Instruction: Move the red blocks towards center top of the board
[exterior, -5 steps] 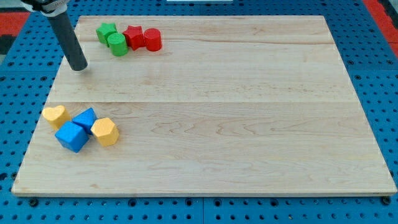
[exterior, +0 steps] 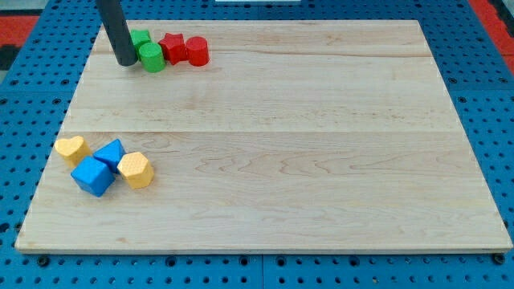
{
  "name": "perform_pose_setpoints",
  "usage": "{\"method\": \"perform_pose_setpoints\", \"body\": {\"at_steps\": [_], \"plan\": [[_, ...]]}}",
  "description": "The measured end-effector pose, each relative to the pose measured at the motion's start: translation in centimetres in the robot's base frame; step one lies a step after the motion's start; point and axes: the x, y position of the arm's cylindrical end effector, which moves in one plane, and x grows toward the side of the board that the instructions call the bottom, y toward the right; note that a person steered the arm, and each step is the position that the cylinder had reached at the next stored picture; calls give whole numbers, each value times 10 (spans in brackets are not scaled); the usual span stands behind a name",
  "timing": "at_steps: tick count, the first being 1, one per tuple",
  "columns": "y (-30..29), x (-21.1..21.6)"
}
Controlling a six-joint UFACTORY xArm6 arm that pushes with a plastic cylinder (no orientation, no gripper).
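Blocks sit far left: 2 green blocks (exterior: 146,50), then red star block (exterior: 172,47) and red round block (exterior: 197,50). My tip (exterior: 127,62) has no jaws and sits just left of them. Pushing right could drag green along too.

Up at the view's top left, 2 green blocks sit touching: a green cylinder (exterior: 151,57) in front, and a green star block (exterior: 140,38) behind it, partly hidden. Down at the left edge, a yellow heart (exterior: 71,148), blue triangular block (exterior: 110,152), blue cube (exterior: 92,176) and yellow hexagonal block (exterior: 136,169) huddle together on the wooden board (exterior: 305,144).
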Motion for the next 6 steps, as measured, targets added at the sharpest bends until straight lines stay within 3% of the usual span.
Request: {"method": "perform_pose_setpoints", "body": {"at_steps": [2,3,5,6], "plan": [[-4,-6],[-37,0],[-50,-95],[12,-94]]}}
